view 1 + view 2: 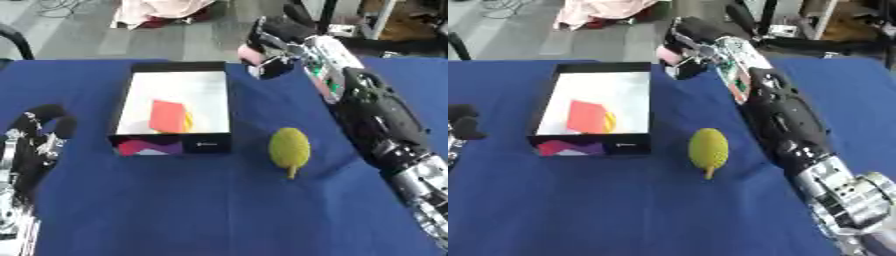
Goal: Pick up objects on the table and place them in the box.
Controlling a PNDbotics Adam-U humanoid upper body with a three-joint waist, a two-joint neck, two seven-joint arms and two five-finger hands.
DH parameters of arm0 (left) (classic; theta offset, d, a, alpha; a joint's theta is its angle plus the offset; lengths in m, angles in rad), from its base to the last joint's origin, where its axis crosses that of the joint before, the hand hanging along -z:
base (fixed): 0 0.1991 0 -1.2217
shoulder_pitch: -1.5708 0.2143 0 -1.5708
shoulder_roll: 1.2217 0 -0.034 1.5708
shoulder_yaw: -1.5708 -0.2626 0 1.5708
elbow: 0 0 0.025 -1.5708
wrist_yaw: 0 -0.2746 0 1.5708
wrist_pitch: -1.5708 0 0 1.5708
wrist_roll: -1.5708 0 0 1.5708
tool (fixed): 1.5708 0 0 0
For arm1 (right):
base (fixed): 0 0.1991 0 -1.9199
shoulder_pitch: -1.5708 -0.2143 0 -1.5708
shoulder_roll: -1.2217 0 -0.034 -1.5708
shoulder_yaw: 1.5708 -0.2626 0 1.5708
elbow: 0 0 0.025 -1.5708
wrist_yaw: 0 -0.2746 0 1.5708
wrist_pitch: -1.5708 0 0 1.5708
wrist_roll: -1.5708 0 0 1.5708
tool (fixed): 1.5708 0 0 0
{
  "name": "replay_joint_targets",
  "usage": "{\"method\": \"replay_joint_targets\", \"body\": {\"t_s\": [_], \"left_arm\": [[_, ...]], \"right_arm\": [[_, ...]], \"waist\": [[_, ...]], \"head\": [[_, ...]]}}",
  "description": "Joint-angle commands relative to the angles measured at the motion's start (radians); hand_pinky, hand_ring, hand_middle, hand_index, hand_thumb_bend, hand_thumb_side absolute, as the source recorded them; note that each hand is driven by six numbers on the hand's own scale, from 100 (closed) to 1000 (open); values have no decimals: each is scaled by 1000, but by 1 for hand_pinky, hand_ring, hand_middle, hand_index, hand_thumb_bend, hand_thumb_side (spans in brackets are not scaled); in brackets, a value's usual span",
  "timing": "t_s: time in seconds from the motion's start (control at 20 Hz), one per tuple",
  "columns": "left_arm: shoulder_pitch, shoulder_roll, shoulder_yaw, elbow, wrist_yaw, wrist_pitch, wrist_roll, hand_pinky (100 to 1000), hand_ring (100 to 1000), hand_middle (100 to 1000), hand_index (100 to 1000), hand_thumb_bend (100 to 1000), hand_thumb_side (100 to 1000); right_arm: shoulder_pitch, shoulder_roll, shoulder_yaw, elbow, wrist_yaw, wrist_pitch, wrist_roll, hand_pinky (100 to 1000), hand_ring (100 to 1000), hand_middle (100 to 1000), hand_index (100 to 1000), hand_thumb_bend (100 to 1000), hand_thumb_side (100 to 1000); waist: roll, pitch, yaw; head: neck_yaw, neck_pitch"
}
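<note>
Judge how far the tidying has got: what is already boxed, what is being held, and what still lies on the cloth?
Done: a red and yellow item lies in the box. In hand: the right hand holds something pink beyond the box's far corner. Left: the yellow-green fruit on the cloth. The left hand idles.

The box point(172, 107) stands left of centre on the blue counter point(201, 210), its top open; a red piece point(168, 116) with some yellow beside it lies near its near wall, and the far floor inside is bare. The yellow-green fruit point(289, 145) sits just right of the box, apart from it. The right arm stretches along the right side, its right hand point(271, 47) at the box's far right corner. The left hand point(39, 135) rests at the left edge. The near counter lies bare.
</note>
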Motion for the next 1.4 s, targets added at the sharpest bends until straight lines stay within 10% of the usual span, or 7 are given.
{"method": "replay_joint_targets", "body": {"t_s": [0.05,0.1,0.2,0.35,0.9,1.4], "left_arm": [[-16,1,-1,-19,3,-2,-3,639,878,649,742,765,624],[-17,1,-1,-19,3,-3,-3,639,878,649,742,765,624],[-17,0,-1,-19,3,-4,-3,639,878,649,742,765,625],[-17,0,0,-18,2,-4,-2,639,878,649,742,765,625],[-3,18,18,-17,-4,-1,14,639,879,649,742,766,624],[5,35,26,-18,-6,1,24,639,879,650,742,765,624]], "right_arm": [[-29,57,7,22,52,-4,-28,896,751,528,677,100,178],[-25,70,10,30,69,-11,-28,908,783,625,776,100,214],[-19,85,15,44,103,-30,-18,937,849,816,926,100,626],[-14,88,8,41,144,-53,-13,947,879,916,973,100,793],[59,-79,18,-158,9,-134,15,945,876,900,972,100,668],[293,-320,116,-401,-154,-221,169,966,908,926,987,100,824]], "waist": [[14,-9,1],[13,-9,1],[12,-10,1],[11,-11,-2],[0,-18,-48],[-12,-22,-73]], "head": [[-3,-2],[-3,-2],[-2,-2],[2,-2],[49,-2],[67,-2]]}}
